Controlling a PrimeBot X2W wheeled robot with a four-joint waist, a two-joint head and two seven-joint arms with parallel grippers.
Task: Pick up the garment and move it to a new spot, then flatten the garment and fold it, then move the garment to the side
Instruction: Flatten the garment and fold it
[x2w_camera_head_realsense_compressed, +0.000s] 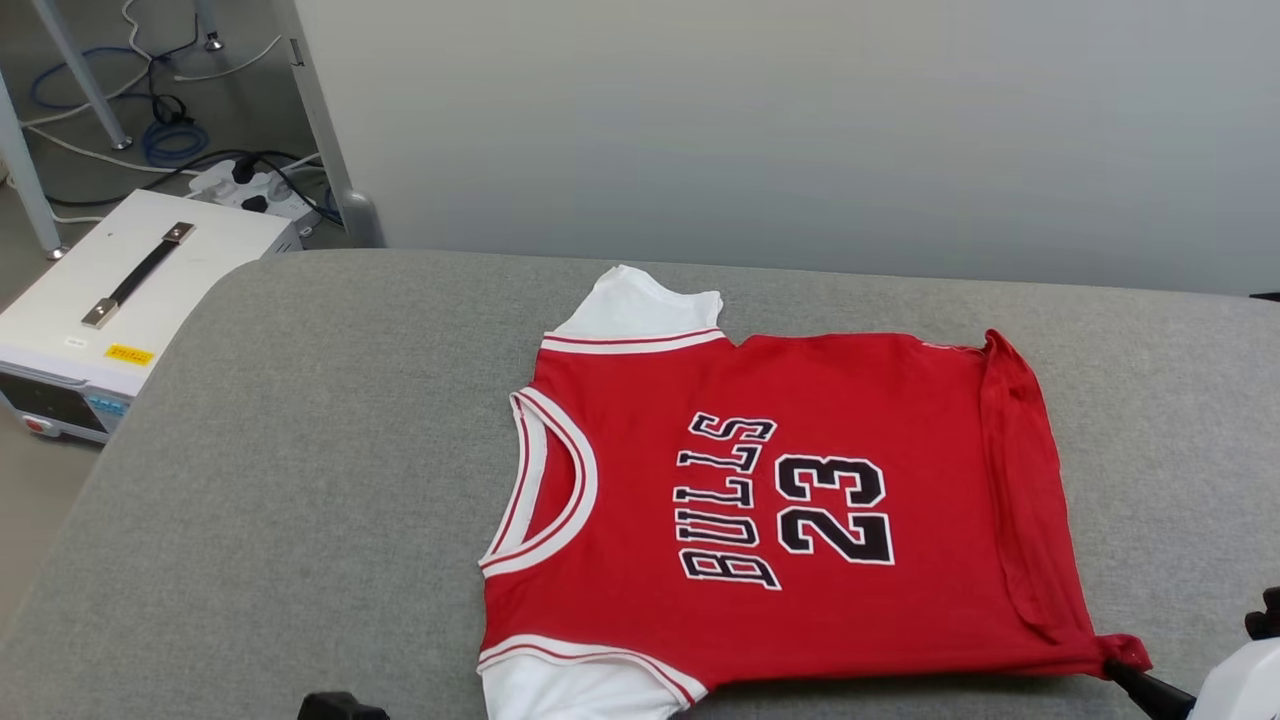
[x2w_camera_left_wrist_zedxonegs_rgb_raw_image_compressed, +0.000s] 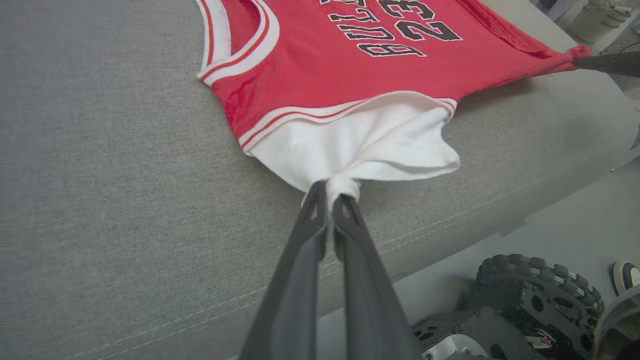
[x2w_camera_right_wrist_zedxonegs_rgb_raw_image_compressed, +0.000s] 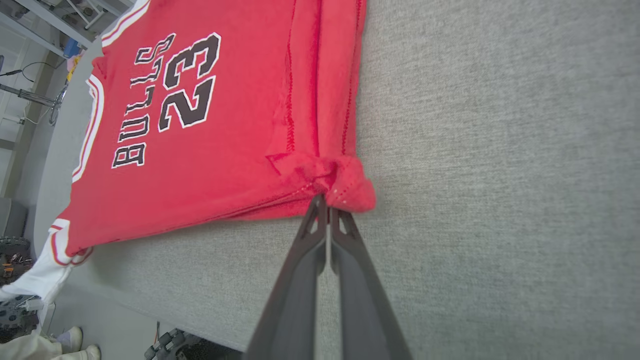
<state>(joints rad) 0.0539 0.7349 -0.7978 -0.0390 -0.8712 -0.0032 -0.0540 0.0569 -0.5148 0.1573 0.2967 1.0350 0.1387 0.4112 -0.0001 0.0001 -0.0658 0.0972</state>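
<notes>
Left pincer (x2w_camera_left_wrist_zedxonegs_rgb_raw_image_compressed: 329, 192) gripped the red fabric jersey (x2w_camera_head_realsense_compressed: 620, 590) by its white sleeve; right pincer (x2w_camera_right_wrist_zedxonegs_rgb_raw_image_compressed: 327, 205) gripped the hem corner. Uneven pulling risked slippage.

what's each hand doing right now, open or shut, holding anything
Left hand: closed, holding the shirt by its white sleeve.
Right hand: closed, holding the shirt's red bottom corner.

The white sleeve (x2w_camera_left_wrist_zedxonegs_rgb_raw_image_compressed: 360, 145) of the red BULLS 23 T-shirt (x2w_camera_left_wrist_zedxonegs_rgb_raw_image_compressed: 320, 80) is pinched by the closed left gripper (x2w_camera_left_wrist_zedxonegs_rgb_raw_image_compressed: 330, 199). The T-shirt's near hem corner is gripped by the right gripper (x2w_camera_left_wrist_zedxonegs_rgb_raw_image_compressed: 580, 62). Grey upholstery (x2w_camera_left_wrist_zedxonegs_rgb_raw_image_compressed: 100, 175) is seen beneath the T-shirt.
</notes>
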